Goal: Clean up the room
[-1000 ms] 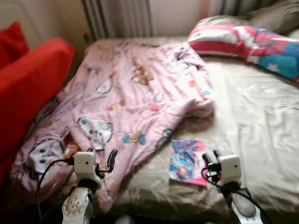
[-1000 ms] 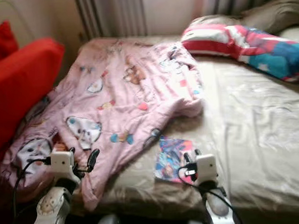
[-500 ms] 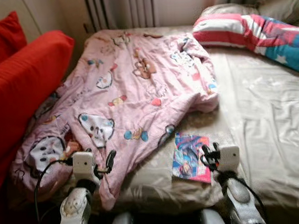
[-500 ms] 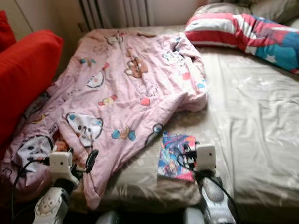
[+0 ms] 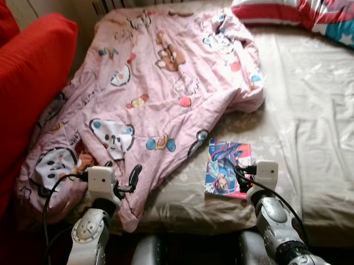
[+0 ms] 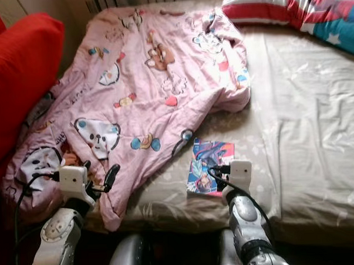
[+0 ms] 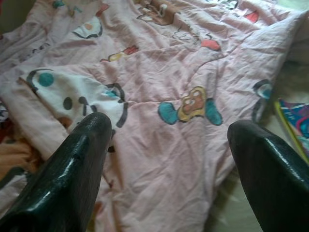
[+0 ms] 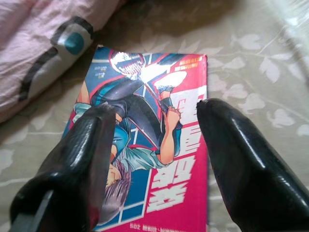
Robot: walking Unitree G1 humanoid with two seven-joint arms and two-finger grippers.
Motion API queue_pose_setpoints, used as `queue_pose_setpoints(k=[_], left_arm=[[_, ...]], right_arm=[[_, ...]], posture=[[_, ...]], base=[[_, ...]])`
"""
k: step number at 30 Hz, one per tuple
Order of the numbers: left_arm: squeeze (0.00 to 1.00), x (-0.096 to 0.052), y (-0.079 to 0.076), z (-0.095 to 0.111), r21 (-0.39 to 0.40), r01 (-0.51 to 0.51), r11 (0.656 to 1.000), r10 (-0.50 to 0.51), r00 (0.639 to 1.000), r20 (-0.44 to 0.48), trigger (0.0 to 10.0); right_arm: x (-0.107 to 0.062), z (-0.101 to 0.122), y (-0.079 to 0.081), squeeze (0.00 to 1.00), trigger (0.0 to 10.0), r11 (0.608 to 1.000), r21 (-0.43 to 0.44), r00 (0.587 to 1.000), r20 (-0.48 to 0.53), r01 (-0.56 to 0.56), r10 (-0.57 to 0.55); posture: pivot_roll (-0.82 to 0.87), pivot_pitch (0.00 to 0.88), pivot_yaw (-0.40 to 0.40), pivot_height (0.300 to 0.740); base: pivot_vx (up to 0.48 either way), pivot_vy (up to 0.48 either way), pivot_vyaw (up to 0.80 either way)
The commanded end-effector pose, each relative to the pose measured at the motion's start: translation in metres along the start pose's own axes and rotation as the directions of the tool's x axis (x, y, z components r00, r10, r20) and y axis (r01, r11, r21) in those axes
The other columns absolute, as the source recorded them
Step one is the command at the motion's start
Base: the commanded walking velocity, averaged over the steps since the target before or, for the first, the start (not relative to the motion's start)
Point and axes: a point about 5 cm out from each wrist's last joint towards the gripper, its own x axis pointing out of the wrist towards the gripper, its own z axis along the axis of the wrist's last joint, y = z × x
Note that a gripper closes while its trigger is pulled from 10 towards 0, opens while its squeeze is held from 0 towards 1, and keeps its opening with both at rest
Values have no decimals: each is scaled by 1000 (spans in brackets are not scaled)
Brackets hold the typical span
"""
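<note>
**Q:** State task progress, nearest items first.

**A:** Tidying appears barely begun; nothing looks put away. The right gripper (image 8: pixel 154 159) hovers directly over the book (image 5: pixel 227 176), fingers spread apart, with the cover showing between them. No grasp yet. The left gripper (image 7: pixel 169 159) is also spread wide, empty, poised above the near edge of the pink blanket (image 5: pixel 158 98).

**Q:** Location and orientation of the book?

**A:** It lies flat, cover up, on the beige sheet (image 5: pixel 306 121) near the front edge of the bed, just beside the blanket's lower right fold and apart from it. Its long axis runs roughly front to back across the bed, tilted slightly. The top of the cover art points toward the robot; the bottom edge faces the far side.

**Q:** Remaining work?

**A:** Judged from the layout: pick up and stow the book, then straighten the blanket, which sprawls crumpled diagonally over the bed's left half, against the red cushion (image 5: pixel 28 86). Farther back, the striped pillow (image 5: pixel 289 7) sits at the head.
</note>
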Motion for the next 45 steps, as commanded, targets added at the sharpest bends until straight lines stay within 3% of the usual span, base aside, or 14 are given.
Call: queue_pose_setpoints(k=[1,8,24,45], left_arm=[[0,-9,10,-4,1,-28,1000,28,999,-30,10000],[0,-14,17,4,12,-48,999,49,998,-27,10000],[0,-16,14,3,2,-67,998,67,997,-41,10000],[0,-16,21,6,19,-80,997,80,996,-43,10000]], right_arm=[[-4,-11,3,0,10000,1000,18,999,-45,11,-10],[-3,-15,5,0,10000,997,63,996,-78,38,-33],[-11,-18,-18,0,10000,987,95,992,-25,126,-124],[-16,-29,-17,0,10000,990,113,994,-74,83,-75]], posture=[[97,315,132,618],[108,343,134,618],[78,361,108,618],[96,370,126,618]], base=[[0,0,0],[0,0,0],[0,0,0],[0,0,0]])
